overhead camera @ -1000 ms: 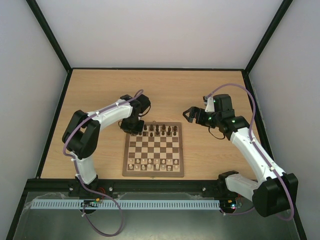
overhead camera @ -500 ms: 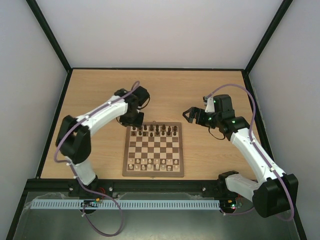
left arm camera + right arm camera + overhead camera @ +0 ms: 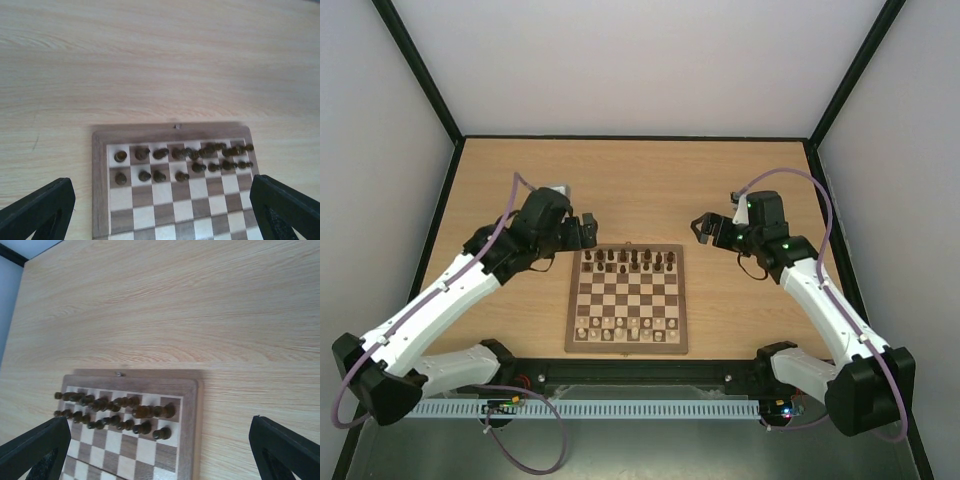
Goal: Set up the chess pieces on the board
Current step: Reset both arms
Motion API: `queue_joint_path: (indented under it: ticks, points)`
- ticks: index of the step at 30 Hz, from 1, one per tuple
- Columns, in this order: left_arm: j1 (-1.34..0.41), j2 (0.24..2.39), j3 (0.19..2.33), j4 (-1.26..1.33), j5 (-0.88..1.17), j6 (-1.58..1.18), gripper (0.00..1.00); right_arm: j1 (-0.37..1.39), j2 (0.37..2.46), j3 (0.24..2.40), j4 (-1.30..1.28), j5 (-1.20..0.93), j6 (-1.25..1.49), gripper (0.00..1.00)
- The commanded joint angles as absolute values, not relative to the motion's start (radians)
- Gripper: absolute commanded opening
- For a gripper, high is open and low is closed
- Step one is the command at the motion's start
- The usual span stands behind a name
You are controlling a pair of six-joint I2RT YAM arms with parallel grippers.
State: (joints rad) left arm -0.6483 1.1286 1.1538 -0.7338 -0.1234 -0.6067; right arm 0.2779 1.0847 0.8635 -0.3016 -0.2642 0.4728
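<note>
Open tabletop (image 3: 640, 180) around crowded board (image 3: 626, 296)

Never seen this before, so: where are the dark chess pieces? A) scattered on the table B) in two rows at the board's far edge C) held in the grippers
B: the dark pieces stand in two rows along the far edge of the board.

Light wood table (image 3: 650, 180); checkered board (image 3: 626, 297) lies flat, nearer front edge.
</note>
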Motion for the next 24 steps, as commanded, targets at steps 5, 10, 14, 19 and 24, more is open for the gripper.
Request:
queue_joint_path:
  ticks: [5,10,14,19,24]
  points:
    - [-0.643,0.952,0.920,-0.431,-0.352,-0.714,0.99,0.280,1.007,0.735,-0.183,-0.133,0.405,0.99]
    - [-0.611,0.801,0.745,-0.243,-0.384,-0.670,0.99,0.279,0.954,0.634,-0.058,-0.009,0.406,0.98]
    - [-0.577,0.782,0.674,-0.106,-0.424,-0.616,0.99,0.267,1.041,0.599,0.061,0.147,0.405,0.99]
    - [-0.483,0.821,0.620,0.033,-0.269,-0.607,0.99,0.161,1.200,0.608,0.191,0.244,0.418,0.98]
    - [-0.439,0.836,0.588,0.120,-0.247,-0.589,0.99,0.141,1.326,0.575,0.421,0.391,0.403,0.98]
